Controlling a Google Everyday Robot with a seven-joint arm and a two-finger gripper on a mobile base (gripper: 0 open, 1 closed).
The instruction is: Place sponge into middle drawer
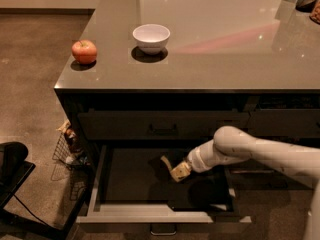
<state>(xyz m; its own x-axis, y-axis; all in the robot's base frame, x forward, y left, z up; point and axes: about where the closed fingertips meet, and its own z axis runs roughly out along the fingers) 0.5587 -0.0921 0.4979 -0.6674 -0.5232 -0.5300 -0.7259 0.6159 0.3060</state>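
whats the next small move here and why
Probably lower a little and open the fingers: the gripper holds the sponge tilted, already over the dark inside of the open drawer, so letting go there should land it inside.
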